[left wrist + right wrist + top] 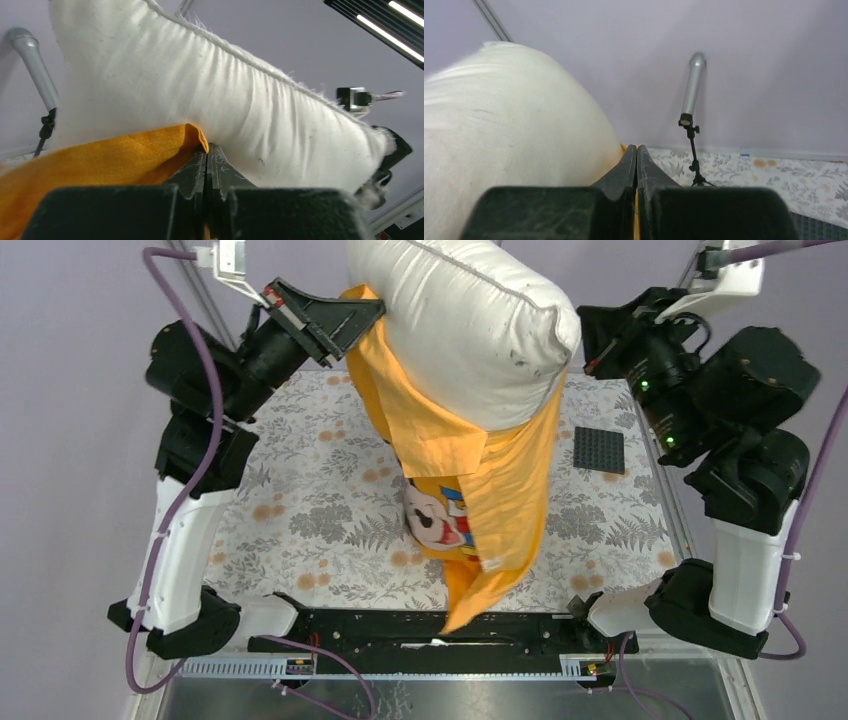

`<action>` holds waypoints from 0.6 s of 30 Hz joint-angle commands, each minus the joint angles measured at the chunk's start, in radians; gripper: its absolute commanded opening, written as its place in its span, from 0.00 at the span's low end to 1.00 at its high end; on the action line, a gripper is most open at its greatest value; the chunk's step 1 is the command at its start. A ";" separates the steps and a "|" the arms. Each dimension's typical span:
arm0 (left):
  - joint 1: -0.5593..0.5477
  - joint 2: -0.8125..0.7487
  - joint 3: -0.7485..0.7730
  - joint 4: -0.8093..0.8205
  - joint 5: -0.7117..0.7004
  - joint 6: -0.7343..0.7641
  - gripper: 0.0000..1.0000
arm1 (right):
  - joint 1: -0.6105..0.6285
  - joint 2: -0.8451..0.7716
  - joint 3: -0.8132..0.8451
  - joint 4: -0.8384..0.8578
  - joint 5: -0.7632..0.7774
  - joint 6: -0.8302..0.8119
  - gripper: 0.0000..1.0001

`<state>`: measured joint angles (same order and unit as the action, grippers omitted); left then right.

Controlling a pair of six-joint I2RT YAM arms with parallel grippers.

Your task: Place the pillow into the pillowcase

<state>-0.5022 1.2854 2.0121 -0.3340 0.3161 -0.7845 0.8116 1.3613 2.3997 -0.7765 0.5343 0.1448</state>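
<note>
1. Nearest: pillowcase (pixel 500 480) hangs slack below pillow (pixel 470 330), cartoon print facing up.
2. Black studded plate (pixel 598 450) lies on table (pixel 300 500), below-right of pillow.
3. L gripper (pixel 206 150): fingers pressed together, pinching pillowcase rim at pillow's left.
4. R gripper (pixel 636 150): likewise pinching orange rim at pillow's right.
5. Farthest: pillow sits partway in pillowcase mouth, most of it bulging out above.

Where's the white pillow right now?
The plump white fabric pillow sits top centre in the overhead view, raised between the left end effector and right end effector, its lower end tucked in the orange-yellow cloth pillowcase hanging below.
</note>
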 commanded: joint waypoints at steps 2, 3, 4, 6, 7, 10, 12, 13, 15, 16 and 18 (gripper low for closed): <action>-0.027 0.101 0.157 0.036 0.015 0.005 0.00 | -0.002 -0.111 0.027 0.219 0.045 -0.069 0.00; -0.027 0.128 0.270 0.000 -0.015 0.034 0.00 | -0.002 -0.150 -0.067 0.246 0.035 -0.052 0.00; -0.026 0.155 0.383 -0.024 -0.046 0.059 0.00 | -0.002 -0.190 -0.162 0.267 0.030 -0.033 0.00; -0.025 0.182 0.557 -0.013 -0.117 0.093 0.00 | -0.003 -0.248 -0.309 0.296 0.023 0.006 0.00; -0.025 0.166 0.567 0.040 -0.141 0.104 0.00 | -0.003 -0.270 -0.373 0.315 0.011 0.024 0.00; -0.025 0.041 0.383 0.239 -0.195 0.108 0.00 | -0.003 -0.281 -0.434 0.343 -0.009 0.046 0.00; -0.025 0.014 0.309 0.285 -0.196 0.099 0.00 | -0.002 -0.236 -0.326 0.326 -0.009 0.028 0.00; -0.025 0.022 0.304 0.266 -0.179 0.095 0.00 | -0.002 -0.208 -0.246 0.320 -0.012 0.016 0.00; -0.025 0.035 0.264 0.229 -0.132 0.076 0.00 | -0.003 -0.137 -0.056 0.314 -0.027 -0.015 0.00; -0.025 0.031 0.211 0.237 -0.111 0.062 0.00 | -0.002 -0.099 0.047 0.318 -0.039 -0.032 0.00; -0.025 0.021 0.099 0.268 -0.079 0.023 0.00 | -0.002 -0.046 0.208 0.354 -0.058 -0.058 0.00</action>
<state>-0.5343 1.3304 2.2360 -0.2707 0.2123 -0.7124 0.8108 1.2575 2.3314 -0.6224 0.5121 0.1455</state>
